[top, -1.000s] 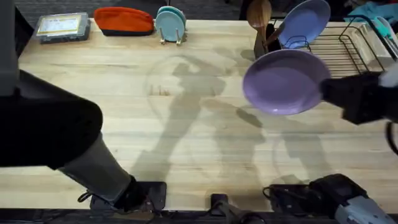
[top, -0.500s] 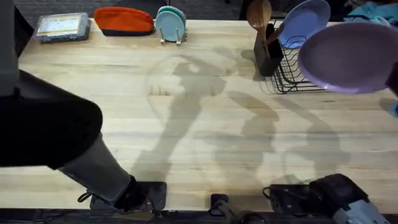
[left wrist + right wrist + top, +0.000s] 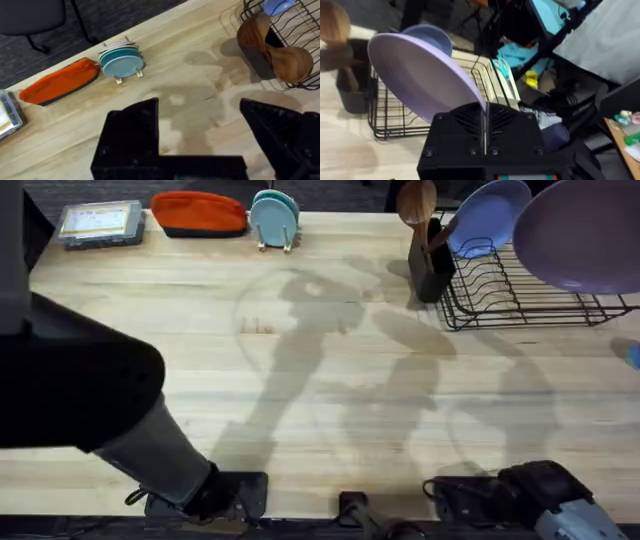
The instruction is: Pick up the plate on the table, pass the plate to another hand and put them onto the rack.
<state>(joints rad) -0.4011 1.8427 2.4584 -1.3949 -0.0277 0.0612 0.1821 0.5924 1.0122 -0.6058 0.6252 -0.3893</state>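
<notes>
Bright light, soft shadows on table (image 3: 300, 380)

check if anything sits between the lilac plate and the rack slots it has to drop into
Nothing visible blocks it. The lilac plate, held by the right gripper, hangs above the rack. The periwinkle plate already stands at the rack's far left end, near the wooden utensils; the prongs beside it look free.

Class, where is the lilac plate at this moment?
In the overhead view the lilac plate is at the far right, held by the right pincer above the rack, beside the bluer plate.
</notes>
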